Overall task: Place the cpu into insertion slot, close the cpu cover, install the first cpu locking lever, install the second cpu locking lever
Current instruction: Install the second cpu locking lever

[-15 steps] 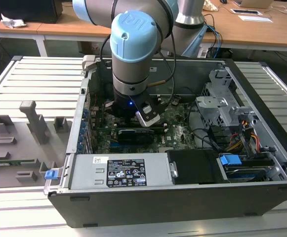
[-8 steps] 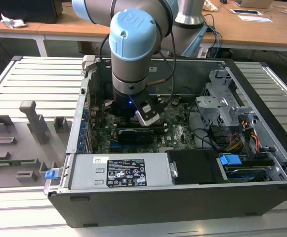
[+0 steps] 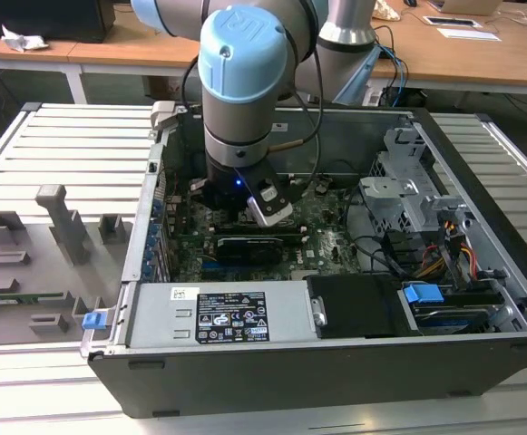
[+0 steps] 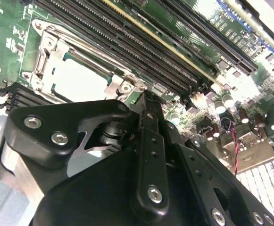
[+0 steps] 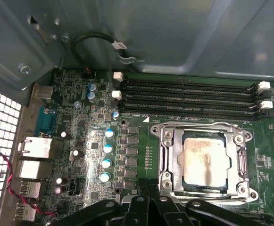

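Observation:
The cpu (image 5: 203,157), a square chip with a silver-grey top, lies flat in the insertion slot (image 5: 207,197) on the green motherboard. The cpu cover (image 5: 167,157), a thin metal frame, lies down around the cpu's edges. In the second wrist view the cpu (image 4: 78,80) and the cpu cover (image 4: 113,84) sit just beyond the black fingertips. My gripper (image 5: 148,184) hovers beside the slot's near edge with its fingers together and nothing between them. Its tip (image 4: 145,96) stays off the cover. In the exterior view the arm (image 3: 236,136) reaches down into the open computer case.
Long black memory slots (image 5: 188,96) run beside the socket, with the grey case wall (image 5: 174,33) behind them. Blue capacitors (image 5: 107,148) and a red-black wire (image 5: 9,183) lie to the other side. A black graphics card (image 3: 258,245) and power supply (image 3: 218,313) sit near the arm.

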